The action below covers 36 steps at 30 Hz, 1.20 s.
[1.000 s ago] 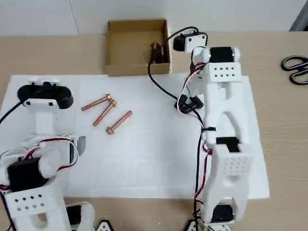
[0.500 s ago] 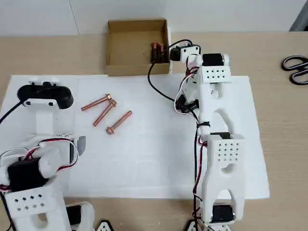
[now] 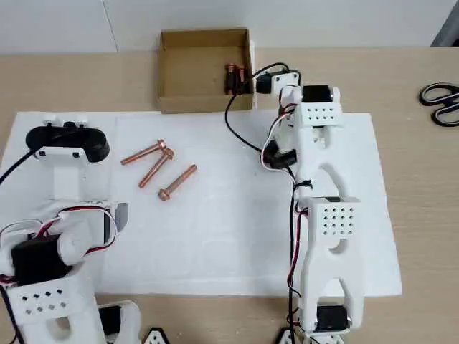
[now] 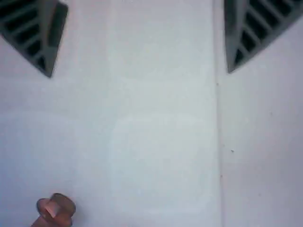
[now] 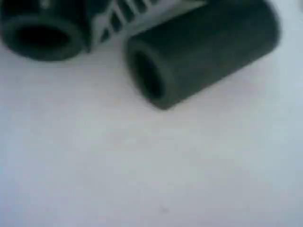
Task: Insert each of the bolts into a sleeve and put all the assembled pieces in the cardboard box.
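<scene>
Left wrist view: bolt [image 4: 56, 210] apart from gripper [image 4: 138, 72].

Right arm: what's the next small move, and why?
Probably ease the right claw onto the nearer sleeve and grip it. That sleeve and a second sleeve lie loose on white just ahead of its wrist camera. Three bolts wait unsleeved on the white sheet. The cardboard box already holds finished pieces.

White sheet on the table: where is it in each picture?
High view: the white sheet covers the middle of the table.
Left wrist view: the sheet lies below the open left gripper, a bolt head on it.
Right wrist view: the sheet lies under two black sleeves.
Shared landmark: copper bolts, high and left wrist views.
</scene>
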Each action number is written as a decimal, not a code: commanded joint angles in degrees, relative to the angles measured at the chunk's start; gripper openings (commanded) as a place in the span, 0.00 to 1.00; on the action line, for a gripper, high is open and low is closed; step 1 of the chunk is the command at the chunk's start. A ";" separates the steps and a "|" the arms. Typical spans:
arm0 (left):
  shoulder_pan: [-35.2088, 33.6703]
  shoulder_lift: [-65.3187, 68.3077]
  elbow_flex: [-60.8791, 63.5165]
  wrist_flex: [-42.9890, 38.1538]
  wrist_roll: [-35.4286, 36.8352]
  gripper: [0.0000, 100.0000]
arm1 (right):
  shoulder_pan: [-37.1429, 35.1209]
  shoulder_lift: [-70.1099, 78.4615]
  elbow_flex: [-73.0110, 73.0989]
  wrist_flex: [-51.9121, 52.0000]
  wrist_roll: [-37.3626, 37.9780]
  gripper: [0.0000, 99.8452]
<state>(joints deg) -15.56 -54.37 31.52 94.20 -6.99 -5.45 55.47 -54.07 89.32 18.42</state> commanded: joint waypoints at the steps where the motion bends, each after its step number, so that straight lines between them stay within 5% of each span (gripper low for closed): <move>1: 0.18 -0.70 -0.13 -0.62 -0.18 0.22 | 0.75 -0.13 0.18 -0.04 0.35 0.01; 23: -0.09 -0.70 -0.31 -0.53 -0.18 0.22 | 4.62 -2.95 -13.54 8.31 -6.15 0.00; 36: 0.00 -0.70 -0.22 -0.53 -0.35 0.22 | 1.80 -47.34 21.98 7.78 -9.05 0.00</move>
<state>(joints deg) -15.56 -54.37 31.52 94.20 -6.99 -2.64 22.77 -39.65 96.88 10.07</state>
